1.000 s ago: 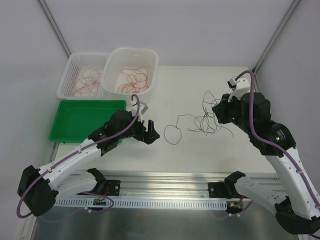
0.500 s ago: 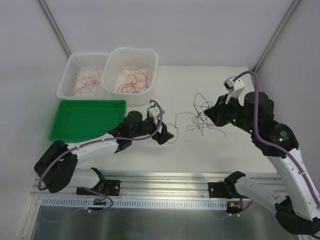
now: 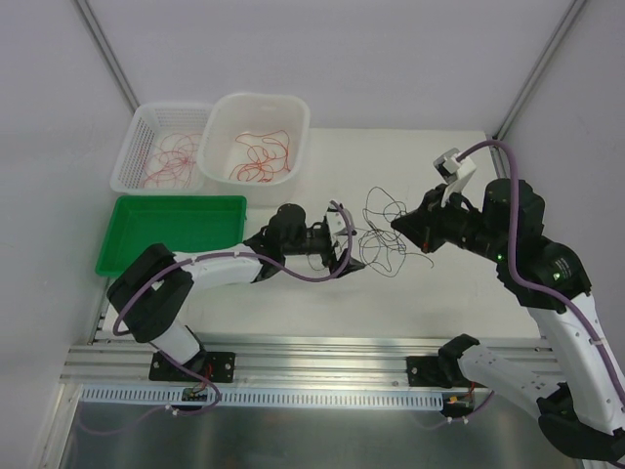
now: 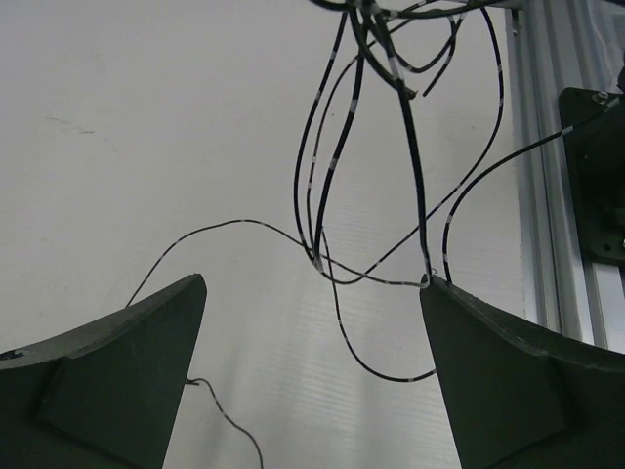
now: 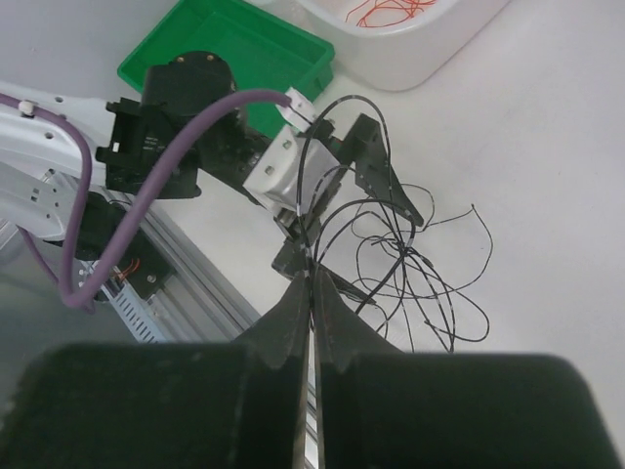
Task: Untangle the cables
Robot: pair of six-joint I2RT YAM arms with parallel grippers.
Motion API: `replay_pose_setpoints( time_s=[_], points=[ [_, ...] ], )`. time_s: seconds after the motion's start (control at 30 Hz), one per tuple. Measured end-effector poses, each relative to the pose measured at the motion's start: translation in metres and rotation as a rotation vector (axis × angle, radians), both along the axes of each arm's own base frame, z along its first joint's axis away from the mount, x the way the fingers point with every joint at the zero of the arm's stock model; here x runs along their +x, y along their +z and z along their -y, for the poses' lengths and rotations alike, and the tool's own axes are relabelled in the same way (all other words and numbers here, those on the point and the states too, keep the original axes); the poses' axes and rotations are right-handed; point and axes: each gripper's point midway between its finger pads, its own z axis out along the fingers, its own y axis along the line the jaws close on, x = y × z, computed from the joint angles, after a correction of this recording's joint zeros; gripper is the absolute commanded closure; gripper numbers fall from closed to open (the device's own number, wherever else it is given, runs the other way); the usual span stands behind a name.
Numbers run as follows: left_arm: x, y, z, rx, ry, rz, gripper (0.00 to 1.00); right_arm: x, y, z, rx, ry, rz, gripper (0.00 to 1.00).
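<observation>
Cables (image 3: 383, 233), thin and black, tangled in loose loops above the middle of the white table (image 3: 439, 293), between the two grippers. Pinched at the tangle's right side by the right gripper (image 3: 395, 224), fingers pressed fully together on black wire; number of strands in the pinch not clear. From the right wrist, loops hanging in the air below the closed tips.

Left gripper (image 3: 354, 256) low at the tangle's left edge, jaws spread wide, gripping nothing. From the left wrist, several black strands crossing the gap between the two dark fingers (image 4: 127, 371), hanging in the air, one strand close against the tip of the finger on the right of that view.

Red and orange cables (image 3: 171, 161) curled separately at the far left corner, some in a white slotted basket (image 3: 132, 147), some in a white tub (image 3: 293, 112) just beside it. Green tray (image 3: 146, 249) directly in front of both, on the near side.
</observation>
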Motion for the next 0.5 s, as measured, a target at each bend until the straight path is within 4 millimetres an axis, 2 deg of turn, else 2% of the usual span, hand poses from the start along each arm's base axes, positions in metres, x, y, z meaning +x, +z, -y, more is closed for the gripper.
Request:
replay_pose_setpoints(
  time_s=[0.23, 0.5],
  points=[
    [-0.01, -0.018, 0.013, 0.018, -0.081, -0.052, 0.11, -0.004, 0.002, -0.003, 0.01, 0.027, -0.001, 0.99],
    [-0.032, -0.008, 0.01, -0.033, -0.12, -0.124, 0.13, -0.004, 0.001, -0.002, 0.01, 0.018, 0.003, 0.99]
  ],
)
